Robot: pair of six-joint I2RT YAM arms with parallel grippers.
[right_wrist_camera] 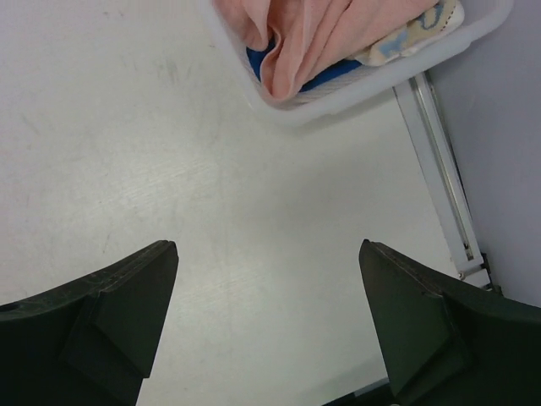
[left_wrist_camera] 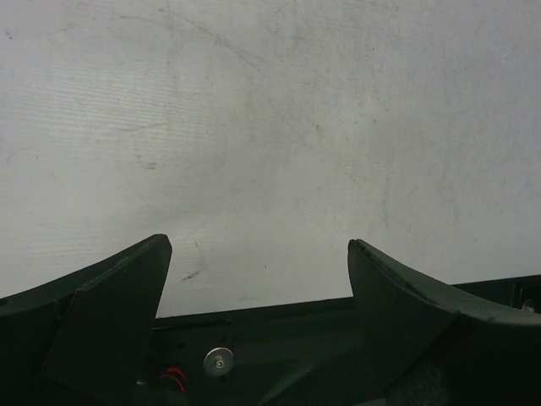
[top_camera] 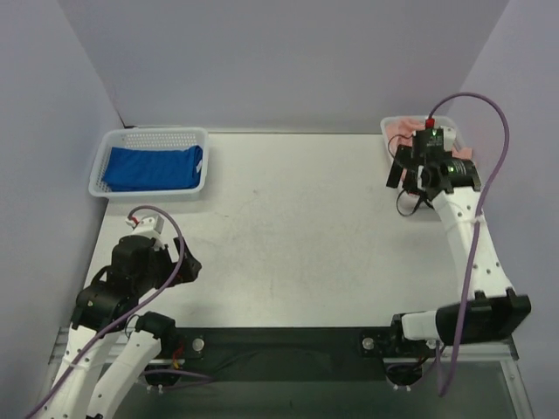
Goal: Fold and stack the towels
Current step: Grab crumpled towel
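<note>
Low on the left of the top view, the left pincer (top_camera: 186,264) sits close to its own base, over the near part of the table (top_camera: 306,236). In the left wrist view its two dark fingers (left_wrist_camera: 110,313) stand wide apart, and nothing is between them. Only the pale, scuffed table shows there. A black strip (left_wrist_camera: 279,326) with one small screw (left_wrist_camera: 219,361) runs along the bottom edge.

The right arm starts low on the right of the top view and reaches up to the upper right. The right pincer (right_wrist_camera: 268,245) hangs over the table, just in front of the right basket (right_wrist_camera: 372,85). Its fingers are also wide apart, and it holds nothing.

At the top of the right wrist view, that white basket holds a heap of towels. The pink towel (right_wrist_camera: 313,34) lies on top in loose folds. A blue bit of cloth (right_wrist_camera: 338,74) peeks out from under it. A white towel (right_wrist_camera: 414,30) with blue marks lies beside them, at the upper right.

Far off at the upper left of the top view stands the left basket (top_camera: 148,133). A folded blue towel (top_camera: 150,168) lies flat inside it, well apart from both pincers.
</note>
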